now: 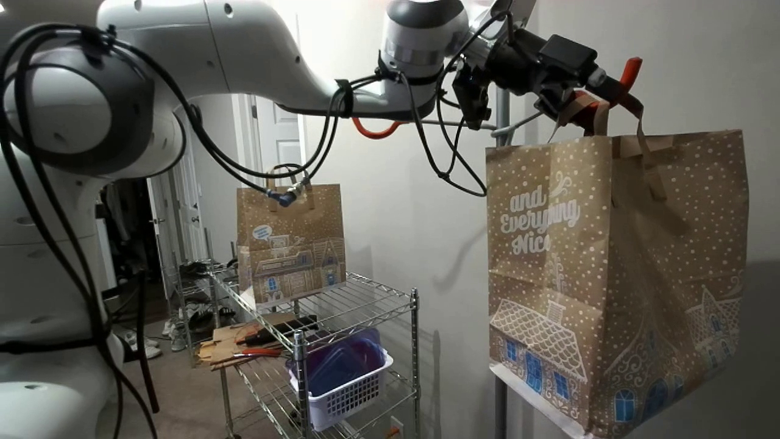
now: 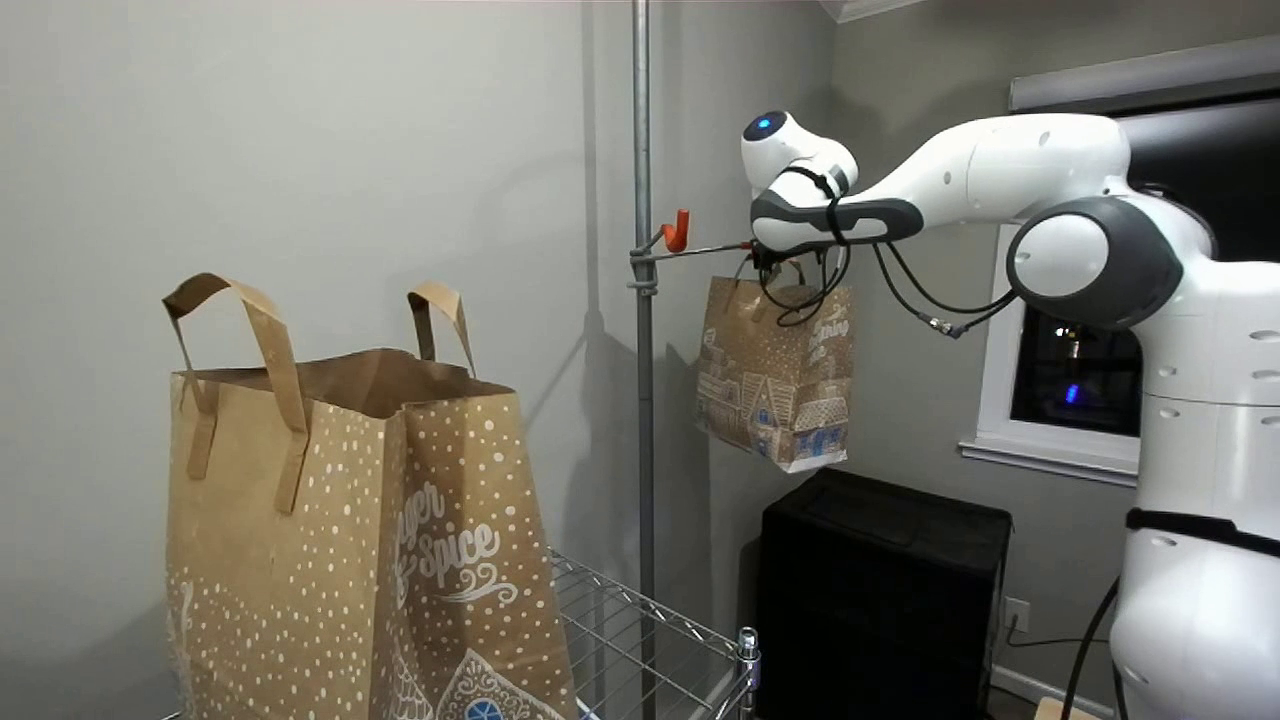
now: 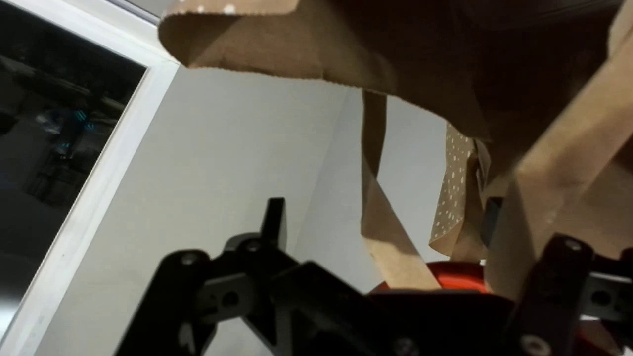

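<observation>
One paper bag (image 1: 614, 277) just below the claw (image 3: 383, 219)

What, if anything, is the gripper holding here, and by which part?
Nothing is clamped: the gripper is open, its fingers apart. The paper bag beside it hangs by its handles, seemingly from a red hook.

1. In the wrist view, a paper handle (image 3: 559, 153) partly hid one fingertip (image 3: 490, 215) of the tool (image 3: 383, 217).
2. In an exterior view, the bottom edge cut off the standing bag (image 2: 300, 560).
</observation>
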You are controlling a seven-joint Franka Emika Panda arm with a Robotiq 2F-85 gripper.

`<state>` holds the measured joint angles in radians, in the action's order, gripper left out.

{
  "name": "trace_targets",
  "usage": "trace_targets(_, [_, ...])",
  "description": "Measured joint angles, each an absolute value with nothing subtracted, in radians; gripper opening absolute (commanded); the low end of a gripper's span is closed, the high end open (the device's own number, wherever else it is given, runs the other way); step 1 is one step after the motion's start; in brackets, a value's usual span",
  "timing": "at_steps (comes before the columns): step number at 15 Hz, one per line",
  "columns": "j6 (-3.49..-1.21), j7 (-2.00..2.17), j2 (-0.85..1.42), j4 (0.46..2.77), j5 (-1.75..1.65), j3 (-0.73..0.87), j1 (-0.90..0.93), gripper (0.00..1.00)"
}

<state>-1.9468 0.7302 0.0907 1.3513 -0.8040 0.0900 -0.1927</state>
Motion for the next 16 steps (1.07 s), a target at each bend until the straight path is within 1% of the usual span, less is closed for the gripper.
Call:
trace_targets(7, [-2.005,0.698,0.105,1.372,-0.92,0.098,-0.194,1.0])
trace_targets(16, [-2.336,0.398,0.06,1.494,-0.913,0.139,-0.238,1.0])
